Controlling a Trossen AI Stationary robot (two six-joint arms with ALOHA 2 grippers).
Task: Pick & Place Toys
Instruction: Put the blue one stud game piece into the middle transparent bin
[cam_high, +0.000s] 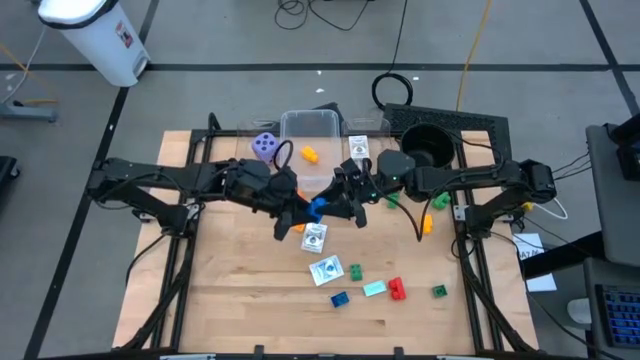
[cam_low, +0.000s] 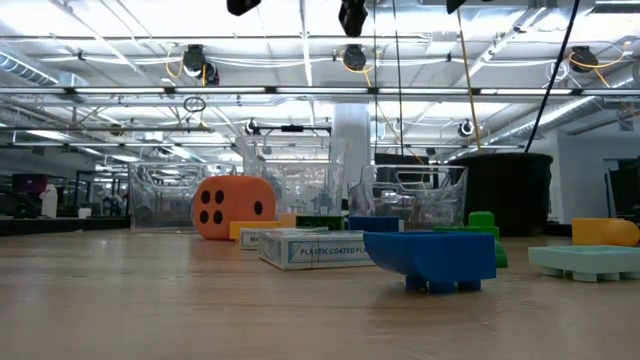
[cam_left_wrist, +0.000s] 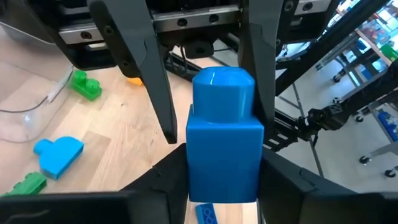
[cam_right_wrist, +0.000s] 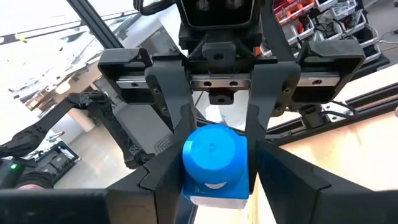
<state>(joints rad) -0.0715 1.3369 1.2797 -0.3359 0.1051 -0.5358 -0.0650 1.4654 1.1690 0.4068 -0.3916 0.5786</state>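
The blue block (cam_left_wrist: 221, 134) fills my view, pinched between left tool (cam_left_wrist: 217, 186) and right tool (cam_right_wrist: 214, 180) above the desk (cam_high: 240, 290) for a handover.

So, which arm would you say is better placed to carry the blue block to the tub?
Probably left: the left gripper clamps the blue block, the clear tub near; the right gripper only flanks it.

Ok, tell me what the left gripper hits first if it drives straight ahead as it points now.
Most likely the right gripper: it faces the left gripper head-on, just beyond the blue block that the left one holds. The exact gap is unclear.
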